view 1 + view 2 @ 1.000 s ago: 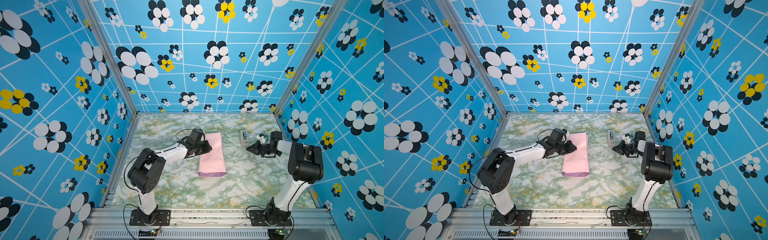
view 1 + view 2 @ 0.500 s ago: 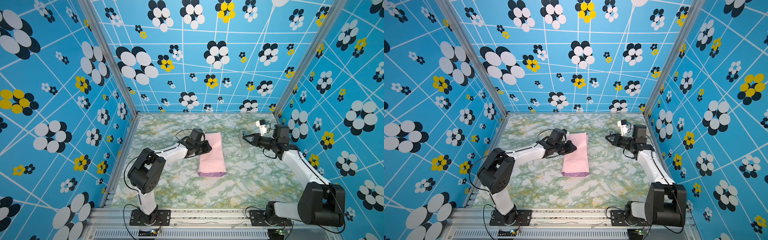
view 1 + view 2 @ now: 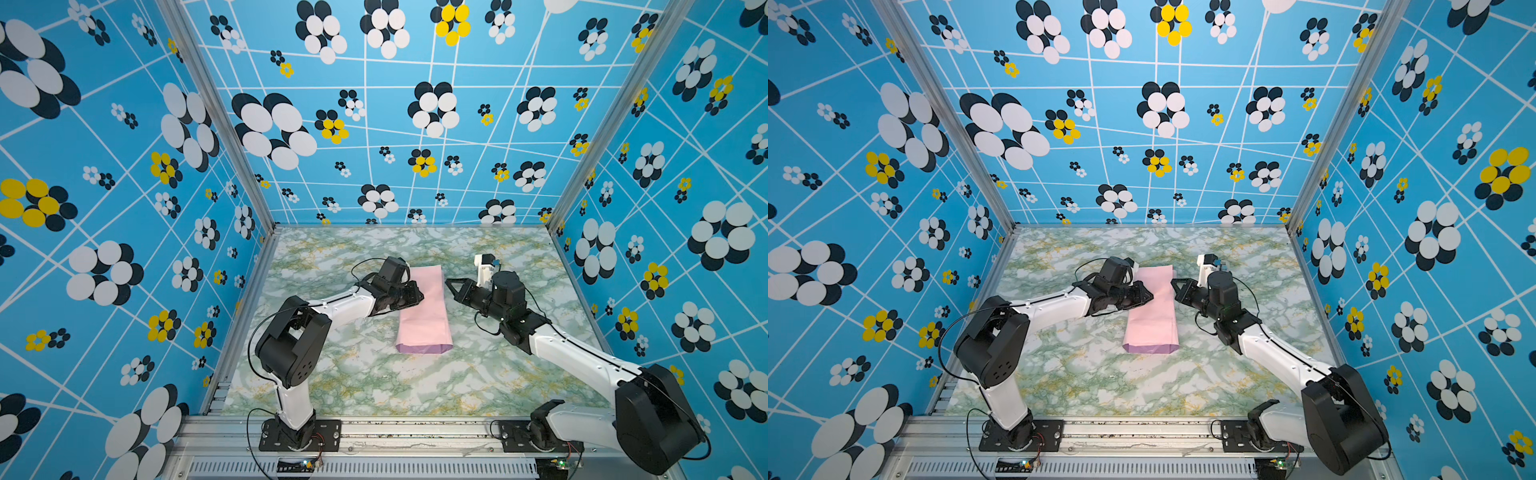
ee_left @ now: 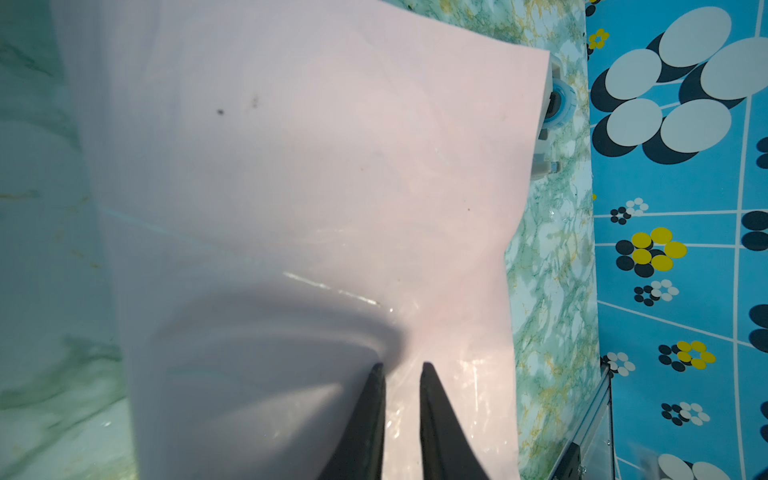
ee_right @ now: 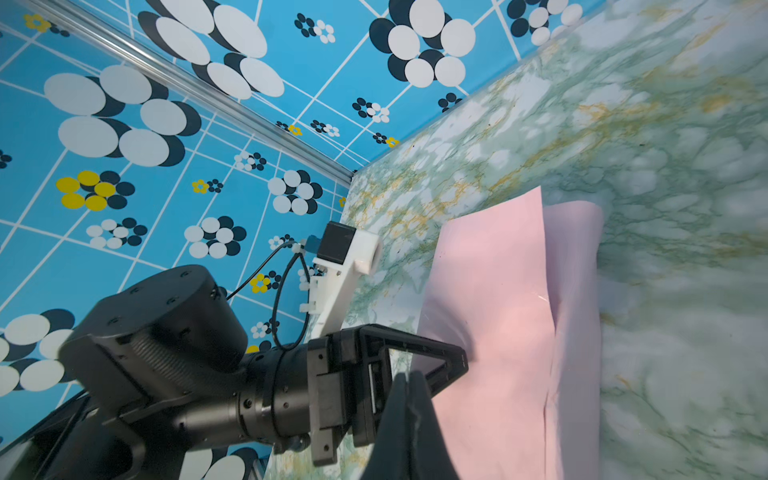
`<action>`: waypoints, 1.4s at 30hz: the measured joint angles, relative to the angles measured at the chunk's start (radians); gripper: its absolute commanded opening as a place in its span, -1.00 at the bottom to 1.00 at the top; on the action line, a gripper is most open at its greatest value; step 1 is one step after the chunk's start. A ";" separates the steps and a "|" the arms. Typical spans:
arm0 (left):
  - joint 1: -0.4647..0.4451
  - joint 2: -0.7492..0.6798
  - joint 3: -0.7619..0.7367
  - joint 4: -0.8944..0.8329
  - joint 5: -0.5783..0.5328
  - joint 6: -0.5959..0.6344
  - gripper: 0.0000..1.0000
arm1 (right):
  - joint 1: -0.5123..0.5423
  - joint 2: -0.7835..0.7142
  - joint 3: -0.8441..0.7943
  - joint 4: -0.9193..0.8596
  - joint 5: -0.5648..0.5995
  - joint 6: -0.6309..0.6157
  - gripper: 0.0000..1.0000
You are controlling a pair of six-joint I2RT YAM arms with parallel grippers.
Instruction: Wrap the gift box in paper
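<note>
The paper (image 3: 424, 307) is folded into a long pink bundle with a lilac strip at the near end, lying mid-counter (image 3: 353, 374). The gift box is hidden, can't see it from here. My left tool (image 4: 401, 368) rests its tips on the paper's left side, fingers a sliver apart, gripping nothing I can make out. Right tool (image 3: 449, 283) sits just off the right edge, pinched closed.

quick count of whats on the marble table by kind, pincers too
pale pink folded paper sheet: 1
white-grey tape dispenser with a blue roll: 1
black pincers: 2, left pincer and right pincer
total: 4
</note>
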 measured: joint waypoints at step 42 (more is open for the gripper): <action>0.000 0.000 0.000 0.000 0.000 0.000 -0.60 | 0.137 0.193 -0.096 0.212 0.381 0.182 -1.00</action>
